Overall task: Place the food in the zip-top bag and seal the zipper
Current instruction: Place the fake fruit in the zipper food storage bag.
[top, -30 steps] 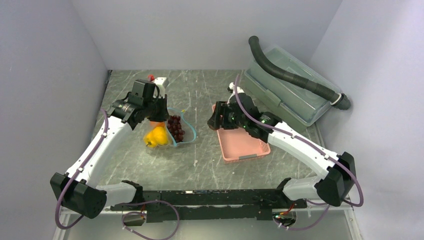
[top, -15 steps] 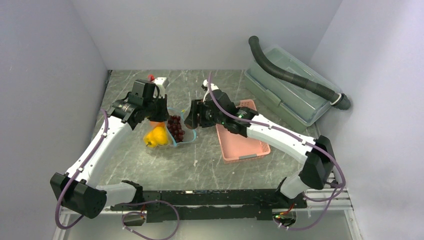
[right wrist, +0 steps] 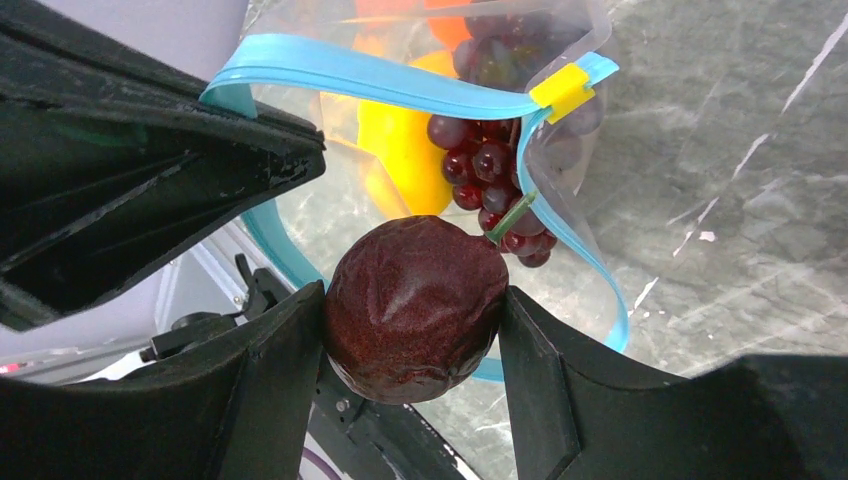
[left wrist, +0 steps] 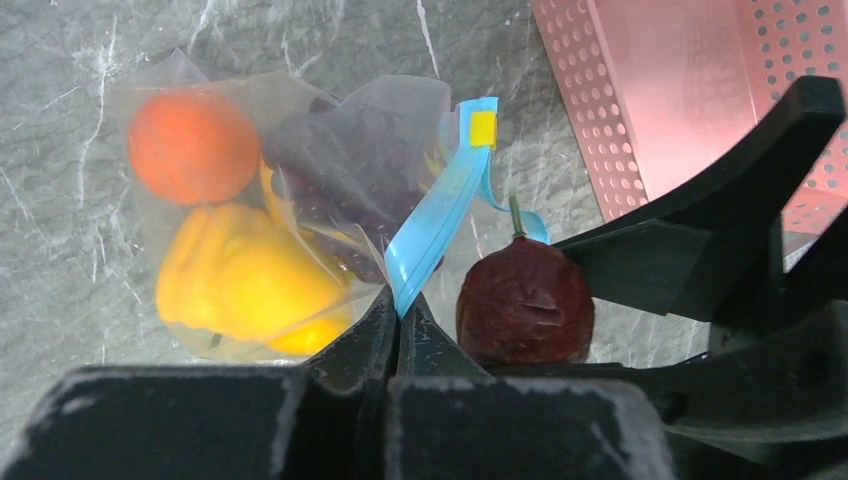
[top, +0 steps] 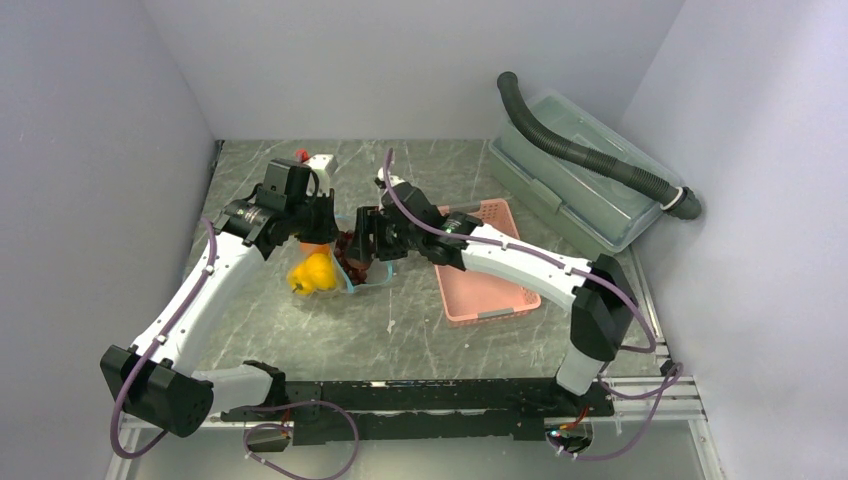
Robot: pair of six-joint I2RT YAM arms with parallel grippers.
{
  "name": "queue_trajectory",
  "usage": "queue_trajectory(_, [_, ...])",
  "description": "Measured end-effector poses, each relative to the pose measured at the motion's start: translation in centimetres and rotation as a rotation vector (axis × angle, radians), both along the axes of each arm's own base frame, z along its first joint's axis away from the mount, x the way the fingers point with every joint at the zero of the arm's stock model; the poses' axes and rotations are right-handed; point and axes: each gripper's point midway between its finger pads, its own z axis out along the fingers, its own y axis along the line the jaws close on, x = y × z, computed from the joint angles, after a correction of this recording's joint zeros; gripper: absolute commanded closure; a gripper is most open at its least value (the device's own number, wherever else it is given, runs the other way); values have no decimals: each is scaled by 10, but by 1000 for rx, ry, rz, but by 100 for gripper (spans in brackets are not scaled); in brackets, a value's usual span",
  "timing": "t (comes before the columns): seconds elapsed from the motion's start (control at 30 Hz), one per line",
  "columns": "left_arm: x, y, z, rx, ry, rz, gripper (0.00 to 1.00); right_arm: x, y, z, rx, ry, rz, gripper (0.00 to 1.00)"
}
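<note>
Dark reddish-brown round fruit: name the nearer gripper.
Right. The right gripper holds the dark reddish-brown fruit in its jaws; the left gripper pinches the blue-teal zipper strip beside it.

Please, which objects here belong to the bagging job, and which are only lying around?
Job: zip-top bag, zipper, reddish-brown fruit held by the right gripper, grapes, yellow pepper, orange, left gripper pinching the zipper.
Lying about: pink basket, clear lidded box, black hose.

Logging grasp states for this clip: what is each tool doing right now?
Left tool: closed on the zipper.
Right tool: closed, holding the dark reddish-brown round fruit.
</note>
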Motion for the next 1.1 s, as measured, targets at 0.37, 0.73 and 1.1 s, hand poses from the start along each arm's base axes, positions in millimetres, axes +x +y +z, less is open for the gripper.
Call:
queue_trajectory(0.37, [0,0,0,0,0,0,100,6,18,-20,4,76,-22,58])
queue_trajectory(0.73, [1,2,0,5,-3,6,100,17,35,-20,43,111,-66,56])
queue_trajectory(1.1, [2,4,0,14,-6,13,100,22,45,-41,49,188,-119,42])
